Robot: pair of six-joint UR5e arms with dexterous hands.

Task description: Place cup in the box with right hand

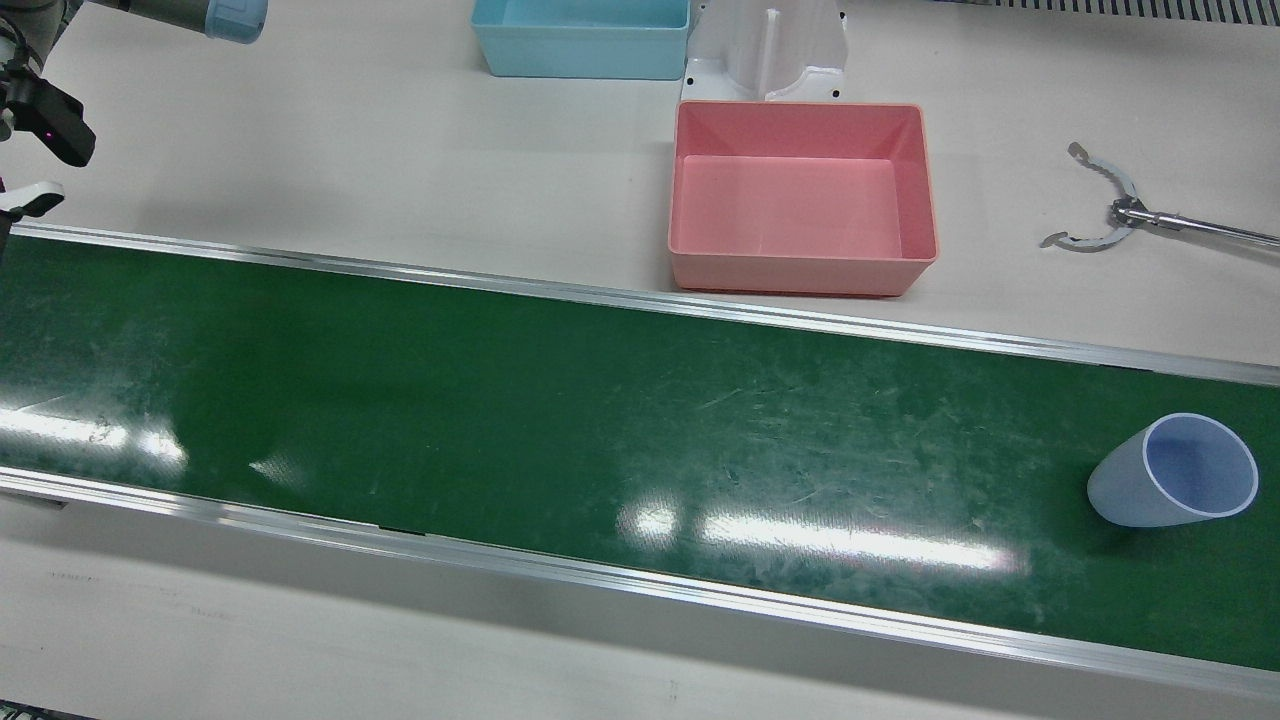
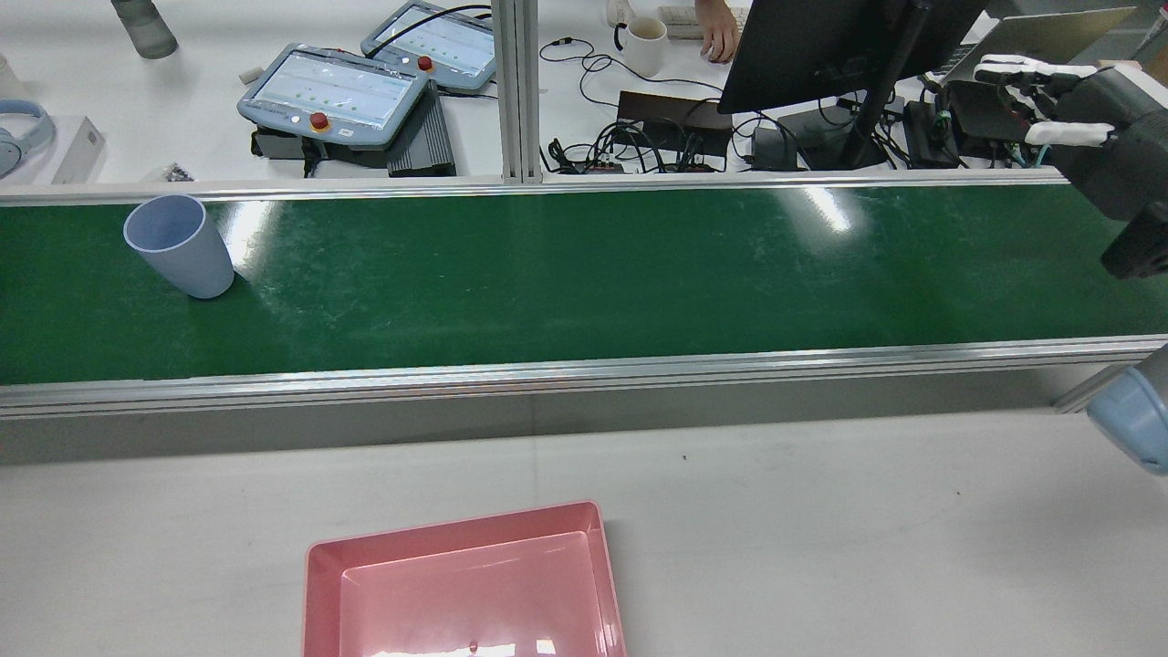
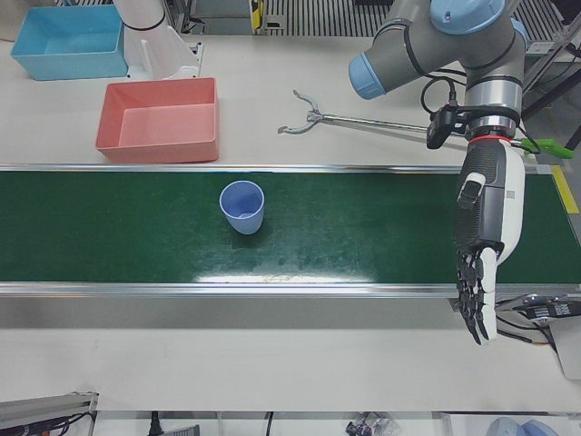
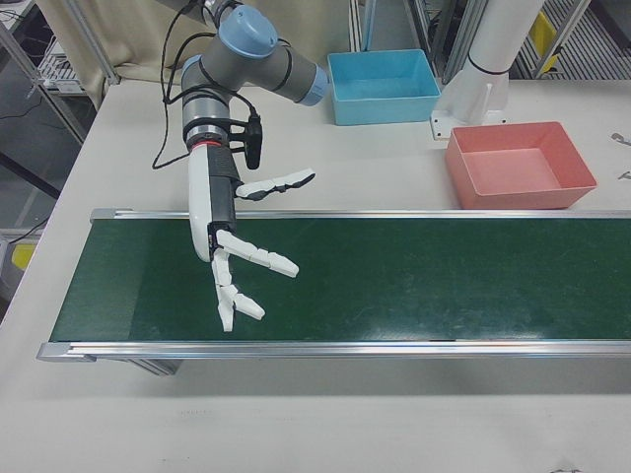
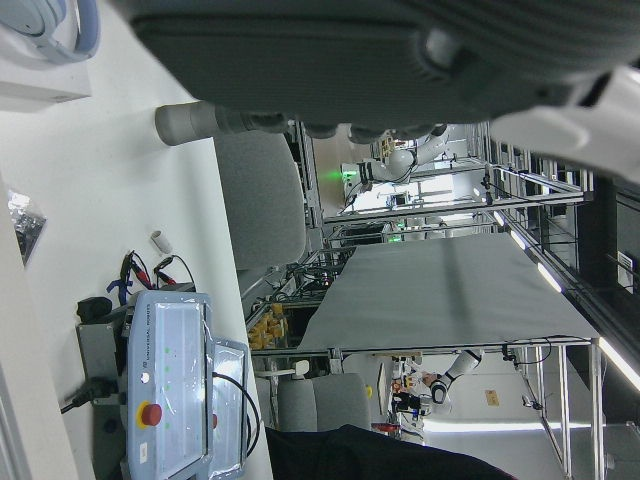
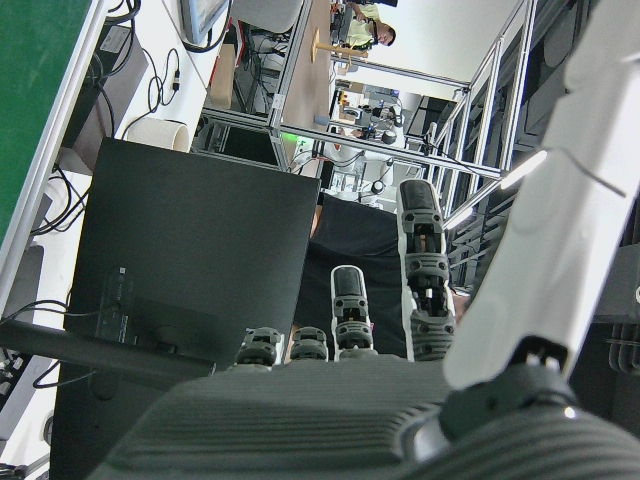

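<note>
A pale blue cup [image 1: 1175, 470] stands upright on the green conveyor belt [image 1: 500, 420], also seen in the rear view [image 2: 178, 245] and the left-front view [image 3: 242, 206]. The pink box [image 1: 800, 275] sits empty on the white table beside the belt. My right hand [image 4: 215, 236] hovers open over the belt's far end, fingers spread, a long way from the cup. It shows at the right edge of the rear view [image 2: 1081, 114]. My left hand [image 3: 488, 227] hangs open over the other end of the belt, fingers nearly level, holding nothing.
A blue box [image 1: 580, 45] stands behind the pink one by a white pedestal [image 1: 770, 50]. A metal grabber tool [image 1: 1110, 215] lies on the table. Beyond the belt are a monitor [image 2: 821, 46], teach pendants [image 2: 338, 91], cables and a person's hand [image 2: 721, 32].
</note>
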